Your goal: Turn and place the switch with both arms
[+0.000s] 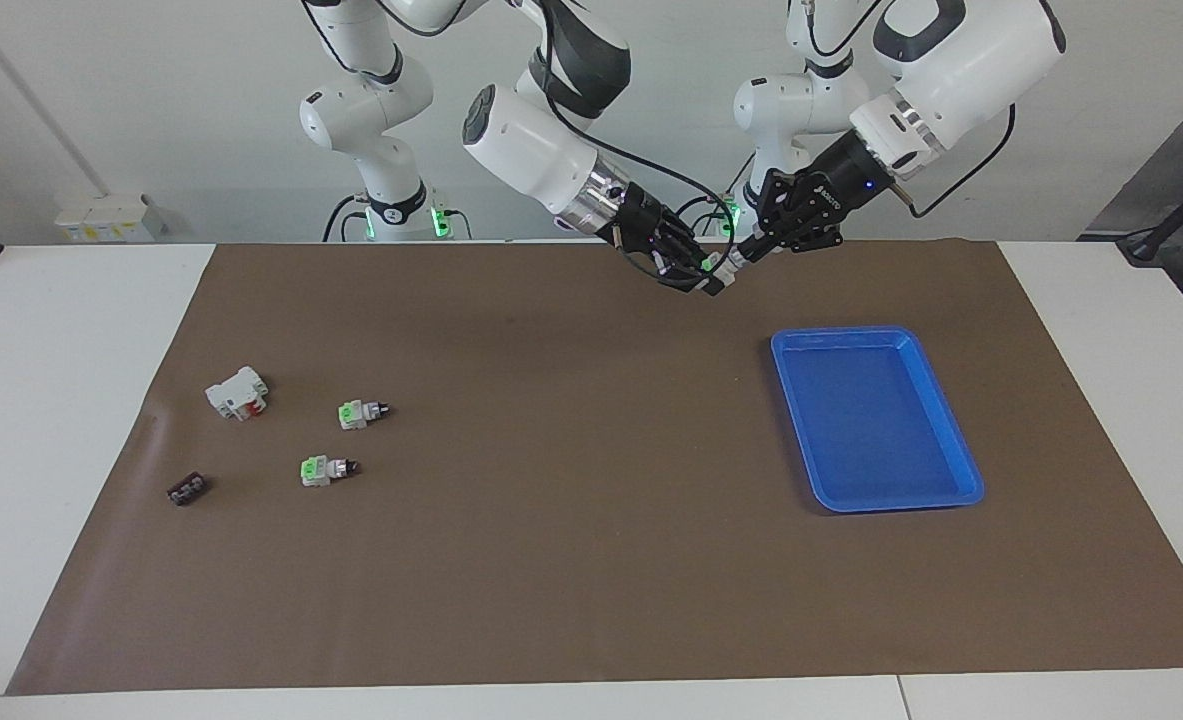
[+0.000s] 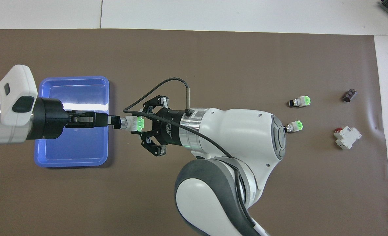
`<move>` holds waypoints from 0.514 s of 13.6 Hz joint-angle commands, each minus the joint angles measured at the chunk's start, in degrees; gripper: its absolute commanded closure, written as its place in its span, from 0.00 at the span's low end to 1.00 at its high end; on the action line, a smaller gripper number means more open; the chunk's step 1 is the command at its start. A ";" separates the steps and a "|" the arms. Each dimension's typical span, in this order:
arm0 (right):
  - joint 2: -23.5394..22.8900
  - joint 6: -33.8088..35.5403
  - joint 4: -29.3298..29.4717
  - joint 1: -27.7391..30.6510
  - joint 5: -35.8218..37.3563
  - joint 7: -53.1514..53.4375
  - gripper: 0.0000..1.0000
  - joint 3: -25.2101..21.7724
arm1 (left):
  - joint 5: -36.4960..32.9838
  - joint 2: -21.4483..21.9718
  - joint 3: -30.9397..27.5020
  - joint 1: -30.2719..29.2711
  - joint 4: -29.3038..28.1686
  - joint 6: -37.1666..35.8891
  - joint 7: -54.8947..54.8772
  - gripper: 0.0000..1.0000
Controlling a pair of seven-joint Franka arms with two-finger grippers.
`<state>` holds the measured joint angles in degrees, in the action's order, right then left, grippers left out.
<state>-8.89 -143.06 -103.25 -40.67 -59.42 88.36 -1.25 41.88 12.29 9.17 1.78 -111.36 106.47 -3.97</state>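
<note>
Both grippers meet in the air over the mat, clamped on one switch (image 2: 134, 123): left gripper (image 2: 115, 122) pinches its knob end, right gripper (image 2: 143, 125) its green end.

A white worktop (image 1: 71, 420) is covered almost edge to edge by a brown mat (image 1: 571, 520). On the mat, toward the left arm's end, lies a blue tray (image 1: 959, 440). Toward the right arm's end lie four small things, apart from one another: two green-capped switches, one (image 1: 362, 412) nearer to the robots than the other (image 1: 325, 469); a white block (image 1: 237, 392) with a red part; and a dark piece (image 1: 186, 489), farthest from the robots of the four.
</note>
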 commanded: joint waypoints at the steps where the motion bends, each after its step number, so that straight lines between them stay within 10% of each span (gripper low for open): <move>1: 0.63 -1.35 0.33 0.77 -0.70 0.32 1.00 -0.33 | -2.33 2.47 -0.20 -0.11 -2.73 -2.67 8.25 1.00; 7: 0.63 -1.17 0.41 0.77 -0.70 0.32 1.00 -0.33 | -2.33 2.48 -0.20 0.06 -2.72 -3.02 25.48 1.00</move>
<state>-8.86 -143.04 -103.27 -40.72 -59.42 88.36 -1.26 41.27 12.36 9.16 1.78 -111.36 106.28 16.94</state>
